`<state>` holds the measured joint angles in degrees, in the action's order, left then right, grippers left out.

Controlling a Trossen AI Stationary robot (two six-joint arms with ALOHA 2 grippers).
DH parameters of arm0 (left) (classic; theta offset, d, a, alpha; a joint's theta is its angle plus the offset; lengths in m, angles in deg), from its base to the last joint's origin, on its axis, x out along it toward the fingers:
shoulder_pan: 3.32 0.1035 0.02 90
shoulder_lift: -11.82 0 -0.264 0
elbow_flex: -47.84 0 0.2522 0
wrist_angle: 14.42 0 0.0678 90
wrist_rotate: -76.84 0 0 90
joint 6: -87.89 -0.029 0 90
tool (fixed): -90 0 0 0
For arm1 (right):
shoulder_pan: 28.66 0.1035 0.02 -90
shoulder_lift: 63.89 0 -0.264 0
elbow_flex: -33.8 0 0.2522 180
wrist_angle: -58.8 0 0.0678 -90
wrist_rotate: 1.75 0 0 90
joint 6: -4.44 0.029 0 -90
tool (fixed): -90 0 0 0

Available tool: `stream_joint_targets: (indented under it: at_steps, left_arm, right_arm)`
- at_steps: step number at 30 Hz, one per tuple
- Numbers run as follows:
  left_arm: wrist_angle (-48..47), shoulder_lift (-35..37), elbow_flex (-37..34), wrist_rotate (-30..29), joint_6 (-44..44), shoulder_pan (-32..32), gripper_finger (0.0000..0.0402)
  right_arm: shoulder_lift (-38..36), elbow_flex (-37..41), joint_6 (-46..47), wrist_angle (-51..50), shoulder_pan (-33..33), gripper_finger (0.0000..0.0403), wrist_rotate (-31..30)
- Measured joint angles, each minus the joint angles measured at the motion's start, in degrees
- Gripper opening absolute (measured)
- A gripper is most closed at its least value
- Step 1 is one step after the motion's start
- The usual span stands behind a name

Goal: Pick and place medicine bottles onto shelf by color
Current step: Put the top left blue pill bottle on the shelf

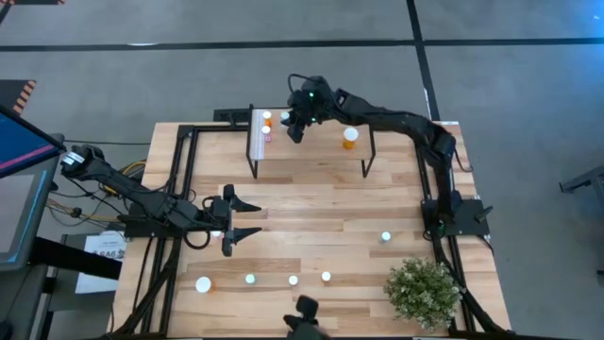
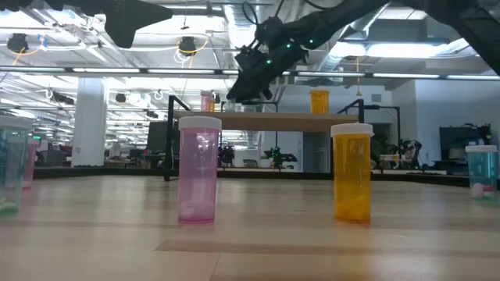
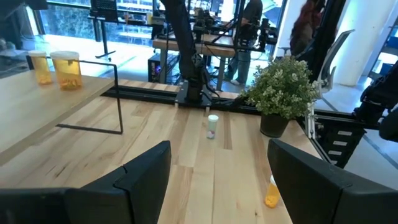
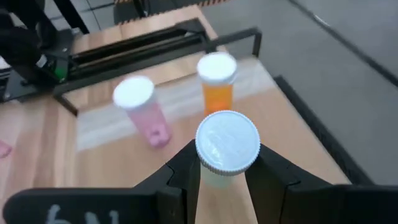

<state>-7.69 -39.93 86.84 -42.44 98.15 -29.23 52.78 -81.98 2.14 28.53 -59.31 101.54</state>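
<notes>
A small bottle point(image 4: 227, 146) with a white cap is held tight between the two fingers of the right gripper point(image 4: 225, 171). It is held up over the shelf point(image 1: 311, 146), near the end with the white strip. Just beyond it, on the shelf, a pink bottle point(image 4: 142, 109) and an orange bottle point(image 4: 217, 79) are standing side by side. Another orange bottle point(image 1: 350, 137) is set farther along the shelf. More bottles are spread on the table point(image 1: 311, 203), with a potted plant point(image 1: 423, 291) at one corner. The left gripper point(image 1: 229, 220) is kept high over the table, its fingers wide apart with nothing held.
</notes>
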Motion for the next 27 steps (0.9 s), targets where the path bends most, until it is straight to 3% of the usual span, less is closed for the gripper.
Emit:
stream_joint_targets:
  at_steps: [10,27]
  left_arm:
    - [0.00,-0.01,0.00,-0.07,-0.11,0.01,0.0255]
    - [0.40,0.00,0.00,-0.11,-0.09,0.00,0.0255]
  right_arm:
    - [0.80,-1.28,-2.76,-3.26,-0.52,0.0130,-3.05]
    - [0.80,-1.28,-4.43,-5.76,-0.57,0.0130,-3.05]
